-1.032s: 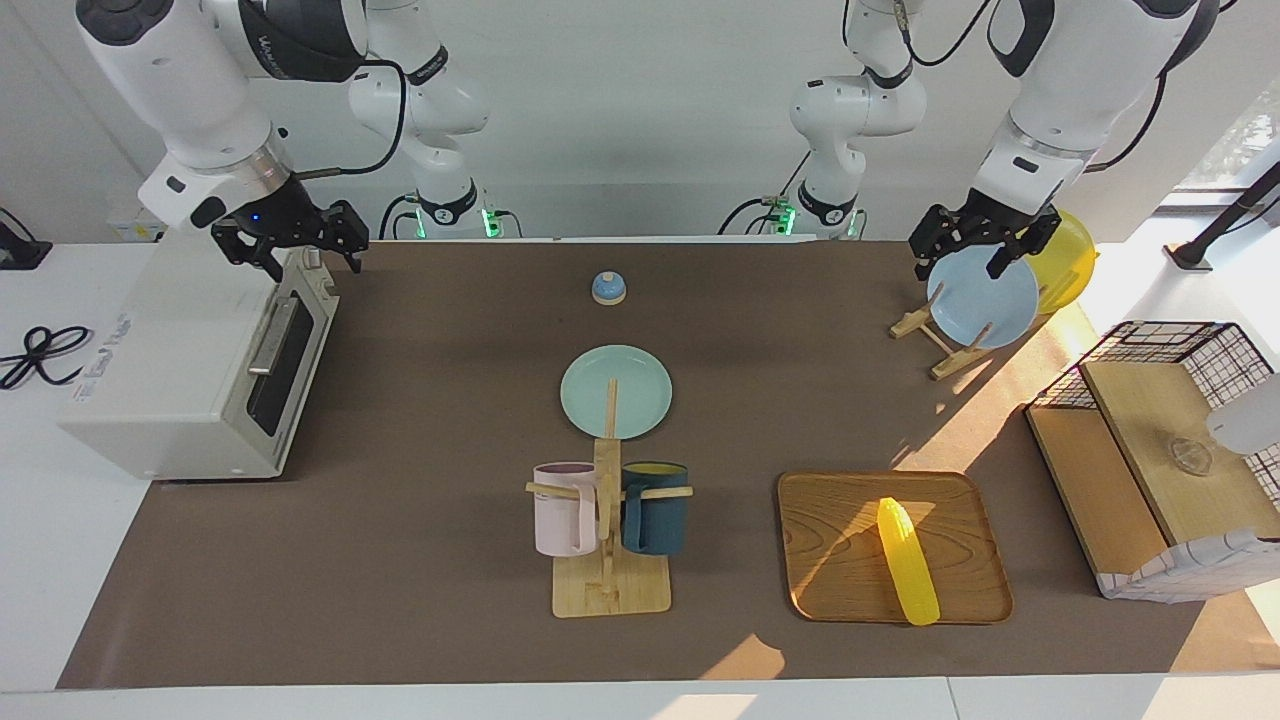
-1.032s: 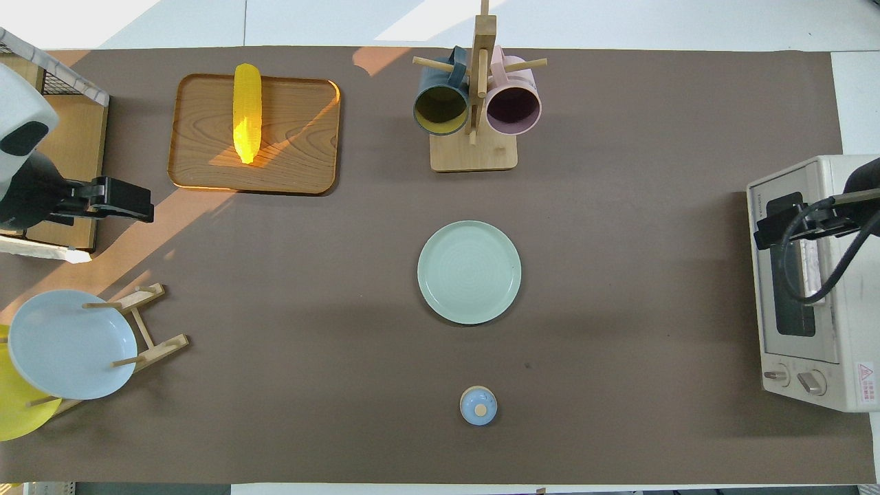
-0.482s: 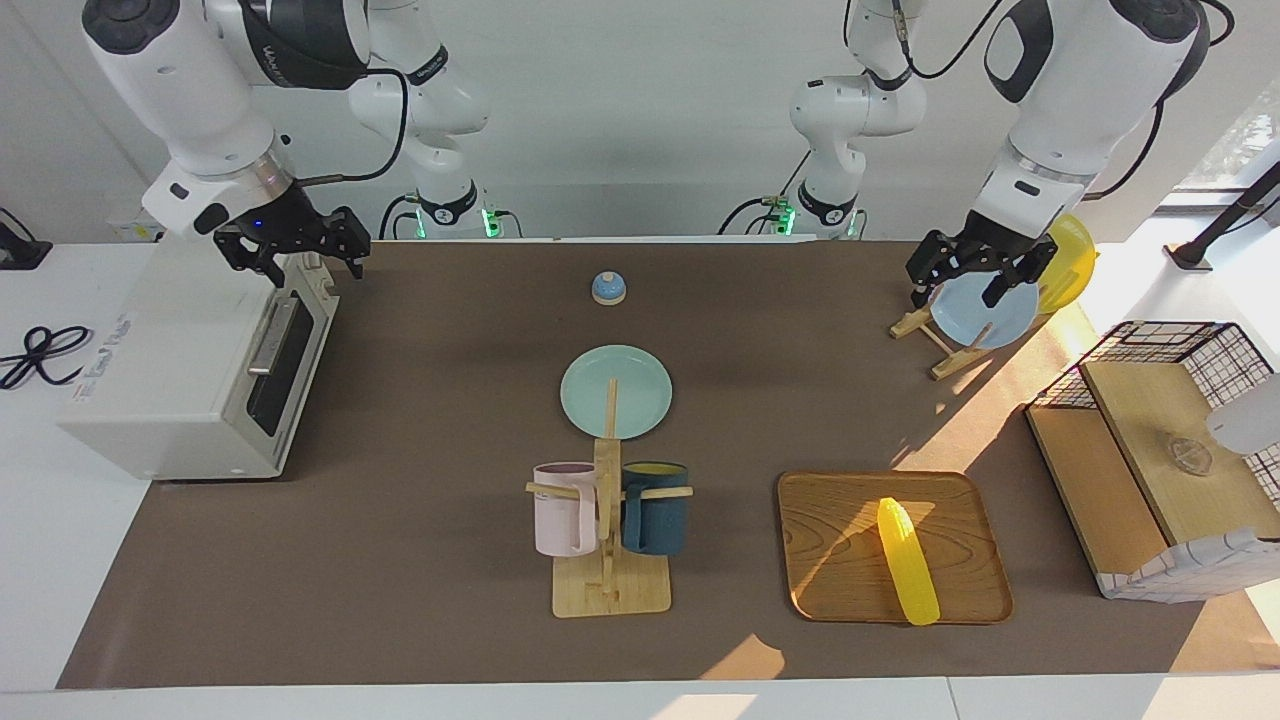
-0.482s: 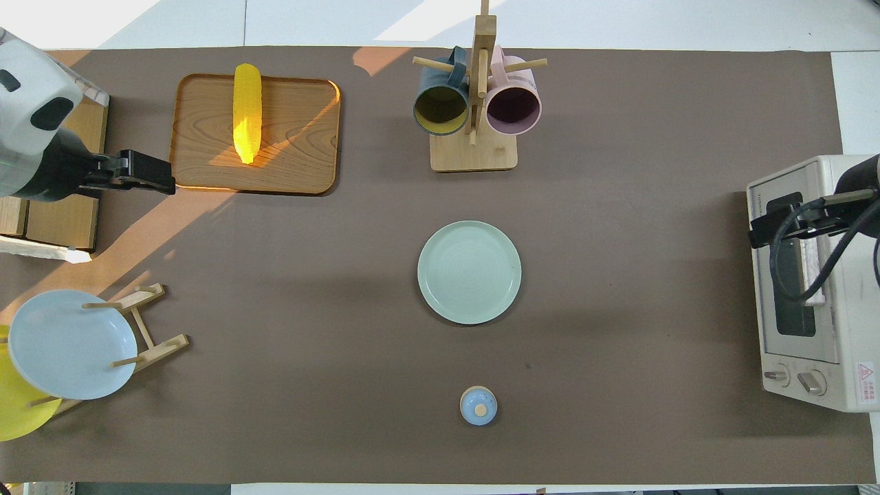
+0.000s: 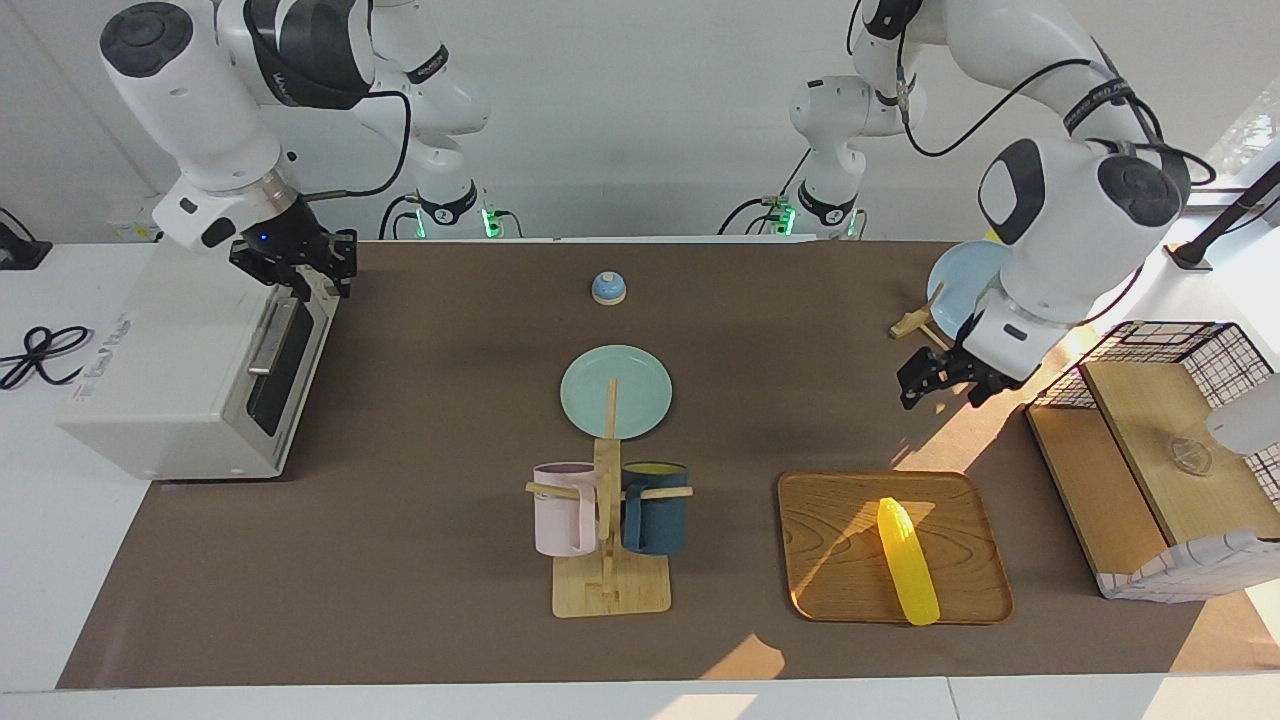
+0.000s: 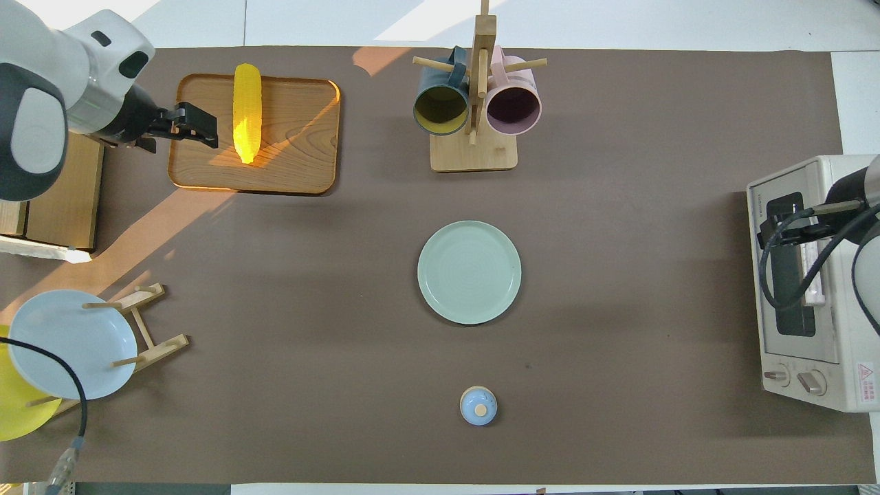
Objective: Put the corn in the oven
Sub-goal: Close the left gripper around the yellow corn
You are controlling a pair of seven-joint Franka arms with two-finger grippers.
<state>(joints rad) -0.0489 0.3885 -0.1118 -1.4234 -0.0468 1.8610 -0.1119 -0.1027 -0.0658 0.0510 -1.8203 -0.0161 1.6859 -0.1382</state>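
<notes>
My left hand hangs in the air empty, over the brown table just short of the wooden tray; its fingers are fully spread. The corn lies on that tray at a slant, toward my left arm's end of the table and well apart from the oven. My right hand is at the top edge of the oven door, near the bar handle, and it is about half open; I cannot tell whether its fingers are moving. The door looks shut.

As I judge it, the step is two reaches at once: left to the corn, right to the door. To do it well I should bring the left hand down across the cob's middle, fingers square to its length, since the smooth tapered plastic may slip out endwise. The door has to drop fully before the corn arrives.

The table is covered in a brown mat, sunlit near the tray. A mug rack, a green plate and a small bell sit between tray and oven, so the carry should pass above them. A plate stand and a wire basket sit at my left arm's end.
</notes>
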